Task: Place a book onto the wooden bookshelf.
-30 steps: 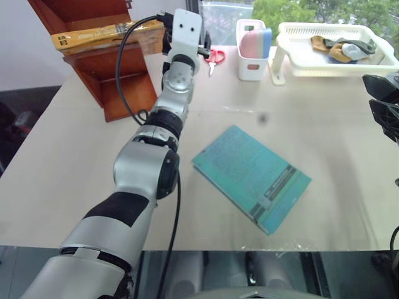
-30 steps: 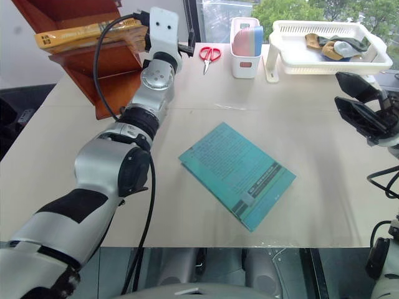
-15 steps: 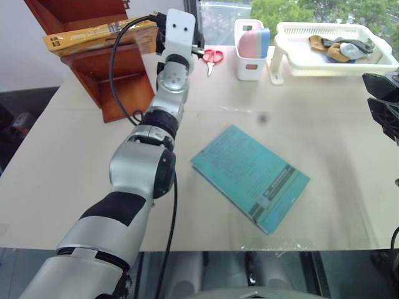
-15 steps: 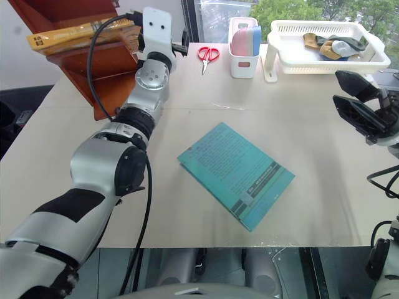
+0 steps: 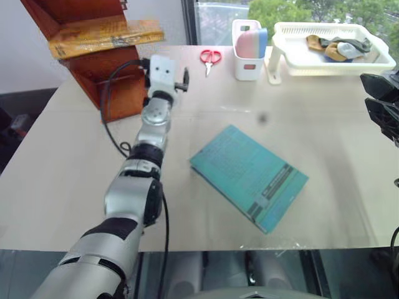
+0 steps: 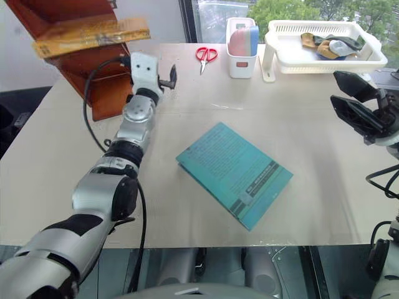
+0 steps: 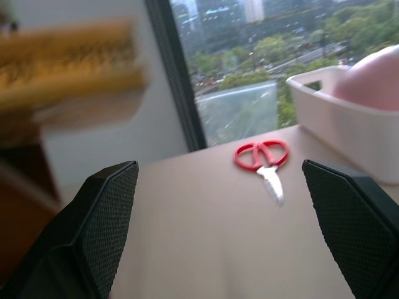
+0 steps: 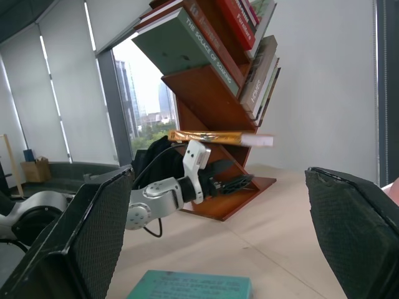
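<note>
From the head camera the yellow book (image 5: 103,35) lies on the far-left wooden bookshelf (image 5: 93,65), left gripper (image 5: 181,80) empty beside it; left wrist cam shows its fingers (image 7: 93,230) spread wide; right wrist cam has right gripper (image 8: 218,237) fingers apart too

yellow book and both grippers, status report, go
Left gripper open, empty, below the shelf tier. Right gripper open, empty. Yellow book lying on wooden bookshelf. Nothing in the way.

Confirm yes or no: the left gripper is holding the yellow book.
No. The left gripper is open and empty, while the book lies on the wooden bookshelf.
</note>
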